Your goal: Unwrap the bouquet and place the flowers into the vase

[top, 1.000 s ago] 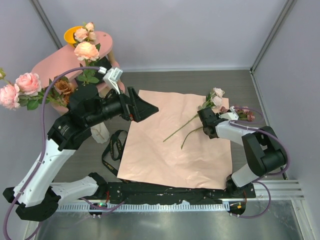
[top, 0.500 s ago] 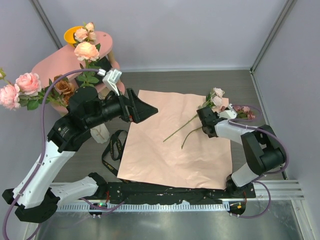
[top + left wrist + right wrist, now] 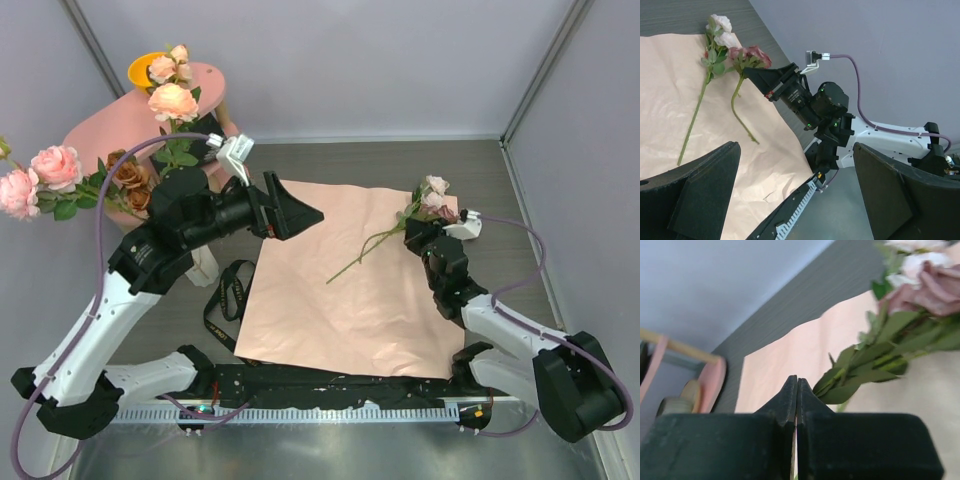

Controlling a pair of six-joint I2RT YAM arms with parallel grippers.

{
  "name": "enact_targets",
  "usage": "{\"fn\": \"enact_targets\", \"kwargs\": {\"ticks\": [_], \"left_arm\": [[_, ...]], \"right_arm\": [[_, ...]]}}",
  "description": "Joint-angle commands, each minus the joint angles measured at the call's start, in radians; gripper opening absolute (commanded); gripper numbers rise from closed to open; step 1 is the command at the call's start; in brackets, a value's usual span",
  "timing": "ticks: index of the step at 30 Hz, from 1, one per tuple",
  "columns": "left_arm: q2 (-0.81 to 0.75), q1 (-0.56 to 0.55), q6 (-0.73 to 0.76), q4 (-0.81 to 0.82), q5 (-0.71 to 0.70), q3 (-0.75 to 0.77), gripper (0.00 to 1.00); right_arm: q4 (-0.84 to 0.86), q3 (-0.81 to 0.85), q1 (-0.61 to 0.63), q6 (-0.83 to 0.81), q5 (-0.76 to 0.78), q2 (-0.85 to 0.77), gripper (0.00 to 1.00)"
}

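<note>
Top external, vase holding flowers (partly hidden)

walls pale grey | tabletop dark wood-grain | pink stand back-left

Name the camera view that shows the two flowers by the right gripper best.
Left wrist: both flowers appear whole, blooms to stem ends, against the paper. Top external shows them small, partly hidden by the right gripper. Right wrist shows only blurred blooms and leaves at its shut gripper.
</note>
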Motion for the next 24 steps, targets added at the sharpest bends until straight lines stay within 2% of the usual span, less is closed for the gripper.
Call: {"fn": "enact_targets", "kwargs": {"ticks": [1, 4, 8, 10, 12, 13, 14, 16, 17, 18, 19, 21, 24], "left_arm": [[0.049, -0.002, -0.015, 0.073, 0.002, -0.048, 1.00], [0.101, -0.002, -0.009, 0.039, -0.001, -0.052, 1.00], [0.121, -0.003, -0.003, 0.049, 0.013, -0.066, 1.00], [0.110, -0.003, -0.005, 0.067, 0.009, -0.078, 1.00], [0.113, -0.003, 0.001, 0.067, 0.009, -0.071, 1.00], [0.113, -0.003, 0.004, 0.064, 0.006, -0.068, 1.00], [0.115, -0.003, 0.006, 0.062, 0.011, -0.068, 1.00], [0.115, -0.003, 0.008, 0.062, 0.009, -0.074, 1.00], [0.113, -0.003, 0.008, 0.057, 0.009, -0.075, 1.00], [0.113, -0.003, 0.012, 0.053, 0.009, -0.074, 1.00], [0.113, -0.003, 0.015, 0.039, 0.011, -0.072, 1.00], [0.108, -0.003, 0.023, 0.033, 0.009, -0.075, 1.00], [0.095, -0.003, 0.020, 0.045, 0.008, -0.089, 1.00]], "right_arm": [[0.344, -0.021, 0.038, -0.126, -0.240, 0.029, 0.01], [0.357, -0.019, 0.059, -0.123, -0.213, 0.042, 0.01], [-0.036, 0.099, 0.059, -0.112, -0.009, 0.097, 0.01], [-0.115, 0.147, 0.058, -0.091, 0.085, 0.121, 0.02], [-0.195, 0.170, 0.058, -0.062, 0.119, 0.154, 0.07], [-0.212, 0.174, 0.059, -0.016, 0.119, 0.161, 0.11], [-0.224, 0.174, 0.059, 0.007, 0.108, 0.180, 0.29], [-0.235, 0.176, 0.059, 0.066, 0.081, 0.197, 0.48], [-0.266, 0.182, 0.059, 0.116, 0.087, 0.212, 0.64], [-0.292, 0.200, 0.059, 0.145, 0.102, 0.239, 0.70], [-0.327, 0.214, 0.059, 0.176, 0.155, 0.256, 0.85], [-0.425, 0.257, 0.052, 0.232, 0.191, 0.296, 0.94], [-0.458, 0.282, 0.048, 0.248, 0.185, 0.316, 0.95]]}}
